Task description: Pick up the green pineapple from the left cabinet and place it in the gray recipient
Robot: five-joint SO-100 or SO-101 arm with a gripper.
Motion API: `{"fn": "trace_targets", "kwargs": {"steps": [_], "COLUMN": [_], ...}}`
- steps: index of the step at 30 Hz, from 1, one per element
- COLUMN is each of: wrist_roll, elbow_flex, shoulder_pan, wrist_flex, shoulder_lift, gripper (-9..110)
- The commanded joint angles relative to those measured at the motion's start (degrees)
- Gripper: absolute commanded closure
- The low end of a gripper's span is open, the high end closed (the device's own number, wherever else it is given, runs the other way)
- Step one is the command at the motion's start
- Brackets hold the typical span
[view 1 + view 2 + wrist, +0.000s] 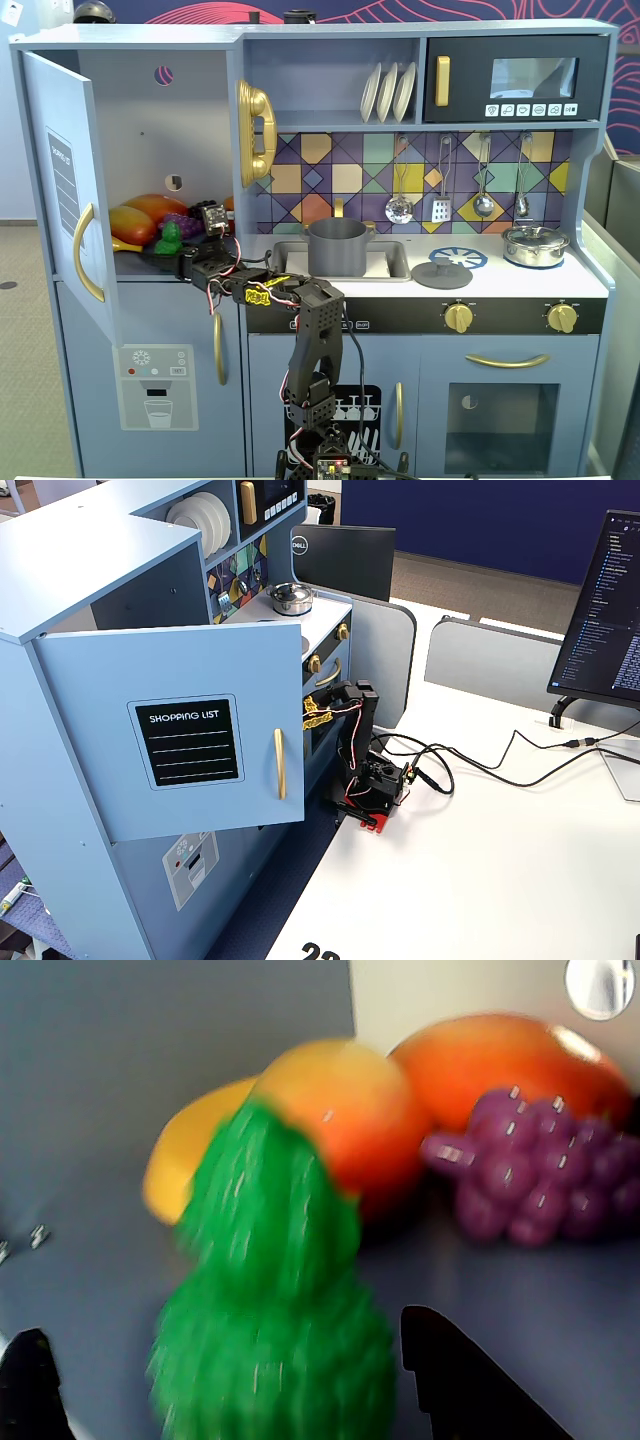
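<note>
The green pineapple [275,1330] stands upright on the floor of the left cabinet [140,120], blurred and close in the wrist view. It shows small in a fixed view [168,237]. My gripper [225,1360] is open, with one black finger [30,1390] well to the pineapple's left and the other finger [460,1390] close on its right. In a fixed view my gripper [188,258] reaches into the cabinet from the right. The gray recipient [337,247] stands in the sink, empty as far as shows. The open cabinet door [180,740] hides the inside in the other fixed view.
Orange-yellow toy fruits [350,1110] and a purple grape bunch [530,1180] lie right behind the pineapple. A gold phone [255,130] hangs on the cabinet's right wall. A flat gray lid [442,273] and a silver lidded pot [535,245] sit on the counter.
</note>
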Motion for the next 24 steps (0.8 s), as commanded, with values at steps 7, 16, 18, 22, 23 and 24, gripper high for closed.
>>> {"fn": "trace_targets", "kwargs": {"steps": [7, 16, 18, 22, 23, 24], "wrist_roll": [-6.1, -7.1, -8.5, -12.0, -12.3, -12.9], "elbow_flex": [-2.6, 8.3, 13.9, 20.9, 21.4, 21.8], "shoulder_pan": [-2.8, -12.4, -14.0, -13.2, -11.6, -9.9], "wrist_flex": [1.1, 1.5, 2.5, 8.3, 10.5, 12.1], "shoulder_lift": [1.9, 24.6, 33.7, 50.8, 54.4, 57.7], "gripper": [101, 101, 102, 102, 102, 102]}}
